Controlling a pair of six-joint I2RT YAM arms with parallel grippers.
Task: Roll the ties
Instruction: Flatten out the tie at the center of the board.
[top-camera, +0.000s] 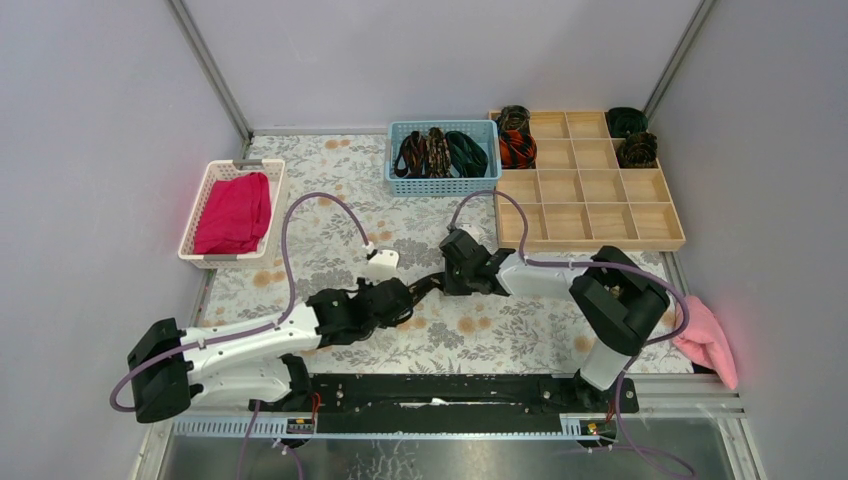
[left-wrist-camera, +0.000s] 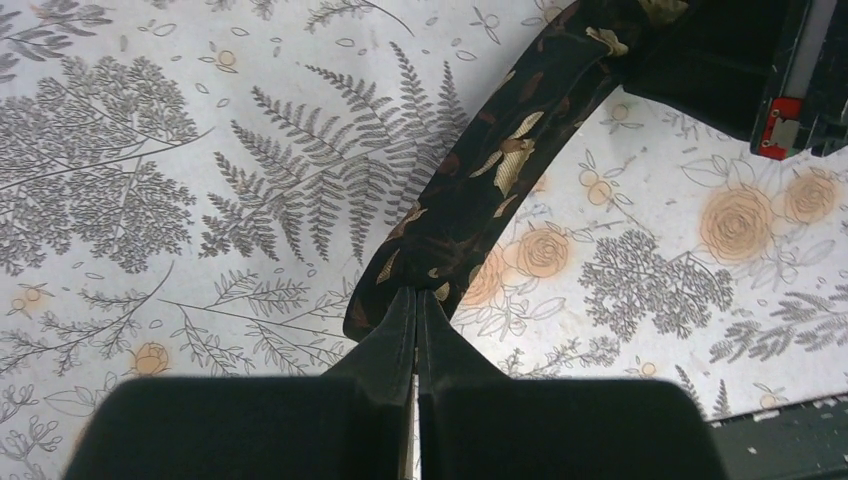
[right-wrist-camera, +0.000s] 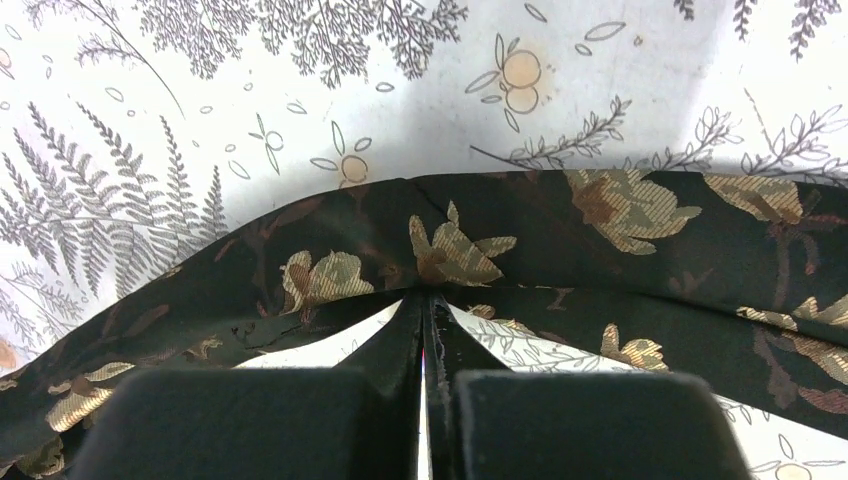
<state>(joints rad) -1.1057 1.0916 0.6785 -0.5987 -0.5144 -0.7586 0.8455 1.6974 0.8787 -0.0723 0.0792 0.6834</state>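
A black tie with gold-brown flecks (top-camera: 425, 287) is stretched as a strip between my two grippers over the floral mat. My left gripper (left-wrist-camera: 416, 296) is shut on its near end; the strip (left-wrist-camera: 480, 190) runs up to the right arm. My right gripper (right-wrist-camera: 430, 296) is shut on the tie's edge, and the fabric (right-wrist-camera: 560, 225) bulges in an arch across the view. In the top view the left gripper (top-camera: 405, 298) and right gripper (top-camera: 452, 277) are close together. More ties lie in the blue basket (top-camera: 442, 183). Rolled ties (top-camera: 517, 148) sit in the wooden tray (top-camera: 590, 222).
A white basket with a magenta folded cloth (top-camera: 233, 212) stands at the back left. A pink towel (top-camera: 709, 342) hangs at the mat's right edge. More coils (top-camera: 636, 150) sit in the tray's back right cells. A white cable mount sits on the arm by the left gripper.
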